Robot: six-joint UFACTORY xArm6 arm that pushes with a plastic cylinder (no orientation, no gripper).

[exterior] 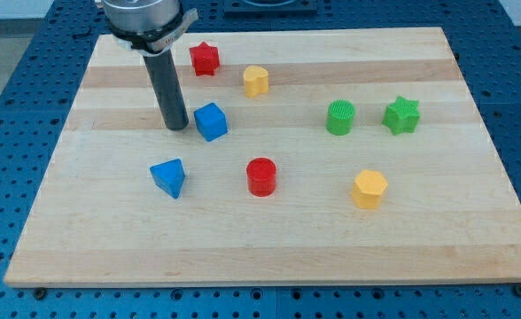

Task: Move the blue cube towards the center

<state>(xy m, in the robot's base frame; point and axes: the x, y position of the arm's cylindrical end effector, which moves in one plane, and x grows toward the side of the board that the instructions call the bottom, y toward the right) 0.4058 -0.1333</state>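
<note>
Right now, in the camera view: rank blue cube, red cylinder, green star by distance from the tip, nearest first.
From my tip:
1. blue cube, just to the tip's right in the view, nearly touching.
2. red cylinder, lower right of the tip, near the board's middle.
3. green star, far off at the view's right.

My tip (175,127) stood just left of the blue cube (211,121). The blue triangular block (169,177) lay below them, the red cylinder (261,176) to its right.

Pale wooden board (269,239) (matt, visibly grained); ribbed plastic-looking green cylinder (340,117)
</note>
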